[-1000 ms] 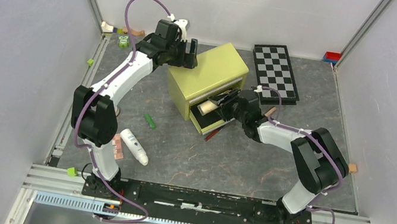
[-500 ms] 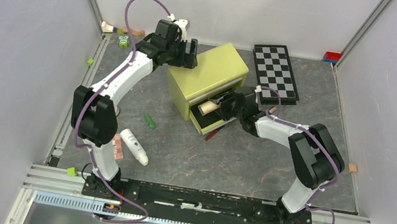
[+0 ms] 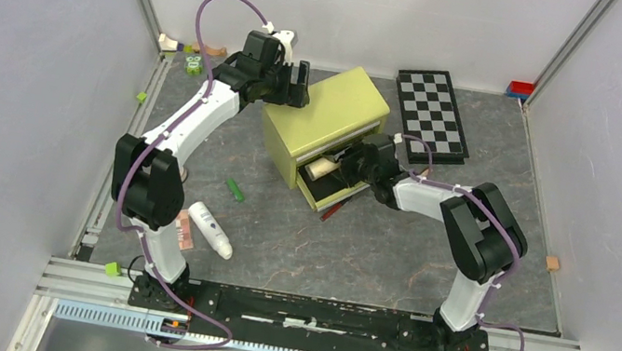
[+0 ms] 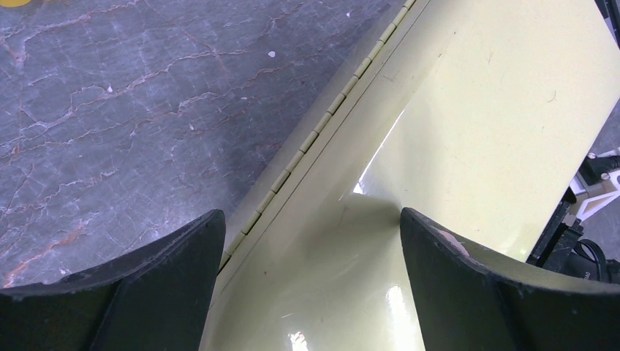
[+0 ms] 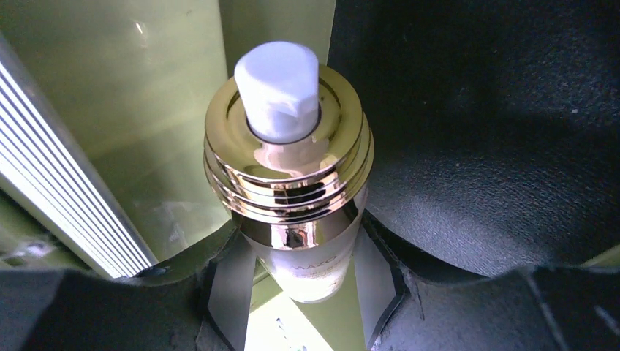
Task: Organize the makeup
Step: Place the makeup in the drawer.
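Two white-and-black arms stand on bases at the bottom of the overhead view. The left arm [image 3: 193, 119] bends its elbow at left of frame and stretches up toward the upper middle, where the left gripper [image 3: 296, 84] has its jaws spread wide. The right arm [image 3: 435, 200] folds sharply at right of frame and reaches leftward to the centre, its right gripper [image 3: 348, 165] clamped on the neck of a gold-capped bottle [image 5: 289, 183].

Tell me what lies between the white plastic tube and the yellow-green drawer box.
Only a small green stick, lying on the grey table; the top external view shows it.
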